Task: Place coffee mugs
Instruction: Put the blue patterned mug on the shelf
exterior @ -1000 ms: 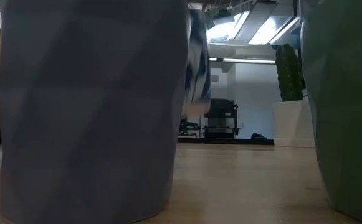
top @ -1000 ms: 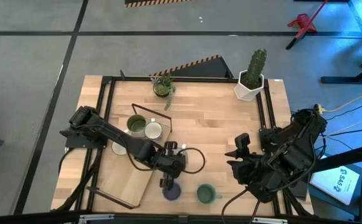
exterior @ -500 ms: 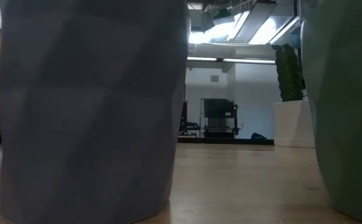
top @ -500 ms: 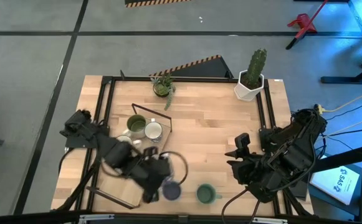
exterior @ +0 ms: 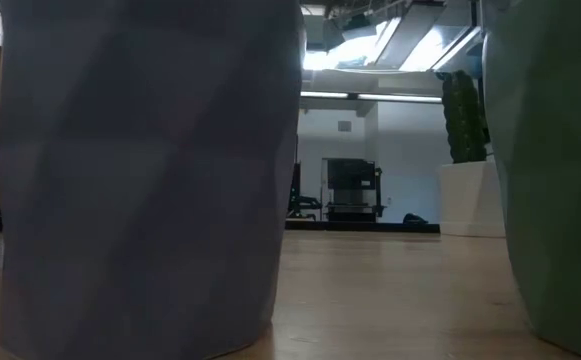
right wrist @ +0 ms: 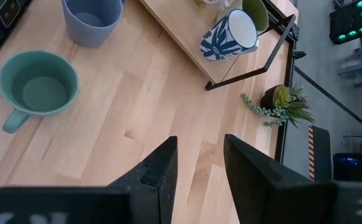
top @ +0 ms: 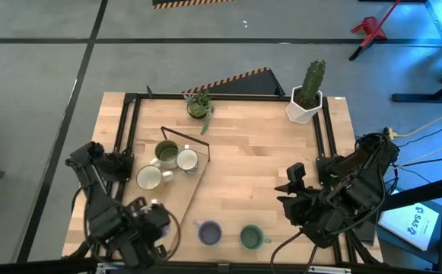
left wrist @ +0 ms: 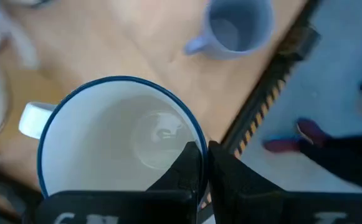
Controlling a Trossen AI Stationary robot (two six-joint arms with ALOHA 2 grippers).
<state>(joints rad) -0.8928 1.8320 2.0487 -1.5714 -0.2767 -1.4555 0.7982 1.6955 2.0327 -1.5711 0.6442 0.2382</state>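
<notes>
My left gripper [top: 152, 228] is near the table's near-left corner, over the near end of the wooden tray [top: 176, 199], shut on a white mug with a blue rim [left wrist: 118, 143]. On the tray's far end stand a green mug [top: 166, 152] and two white mugs [top: 187, 160] [top: 149, 178]. The lavender mug [top: 209, 232] and another green mug [top: 251, 237] stand on the table by the near edge. My right gripper [top: 293, 184] waits open at the right, apart from all mugs. My left gripper pinches the white mug's rim [left wrist: 193, 140], opposite the handle [left wrist: 32, 118], with one finger inside the mug and one outside. The fingers come from above, pointing down. The mug stays upright below them; its base hangs well clear of the tray.
A small green plant [top: 199, 105] and a cactus in a white pot [top: 306, 95] stand along the far edge. A black frame [top: 129, 122] borders the table. Bare wood lies between the tray and my right arm. In the low view the lavender mug [exterior: 140, 170] fills the left.
My left gripper has moved from beside the lavender mug toward the table's left edge, carrying the white mug along the near edge to above the tray's near end. The lavender and green mugs have stayed put.
</notes>
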